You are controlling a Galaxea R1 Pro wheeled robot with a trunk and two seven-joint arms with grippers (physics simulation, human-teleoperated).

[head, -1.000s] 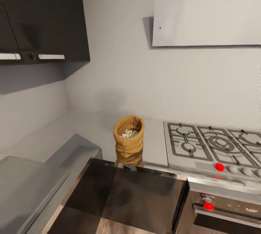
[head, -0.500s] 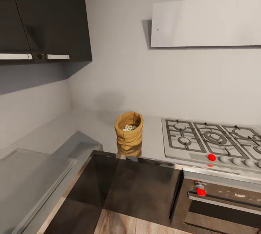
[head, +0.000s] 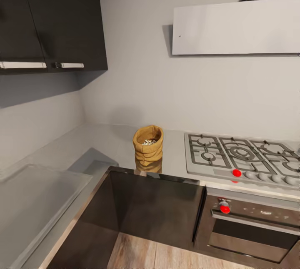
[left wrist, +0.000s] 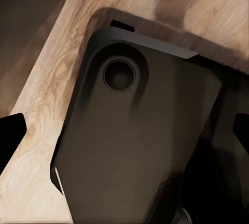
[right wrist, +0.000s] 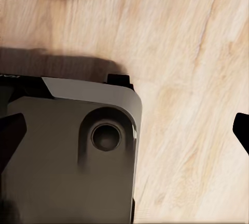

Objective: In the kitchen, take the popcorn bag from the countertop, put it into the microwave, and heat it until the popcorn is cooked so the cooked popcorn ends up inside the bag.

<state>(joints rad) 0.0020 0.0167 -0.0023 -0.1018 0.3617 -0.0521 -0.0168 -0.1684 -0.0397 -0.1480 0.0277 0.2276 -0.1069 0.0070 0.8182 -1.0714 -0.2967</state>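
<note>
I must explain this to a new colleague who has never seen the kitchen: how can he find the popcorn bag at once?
Look at the long grey countertop under the pale wall. Just left of the gas hob, near the counter's front edge, stands the popcorn bag. It is the one soft mustard-tan sack there, with a rolled rim and whitish popcorn inside.

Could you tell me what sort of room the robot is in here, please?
A kitchen, most likely: a gas hob set into a grey countertop, an oven beneath it, and dark wall cabinets.
</note>
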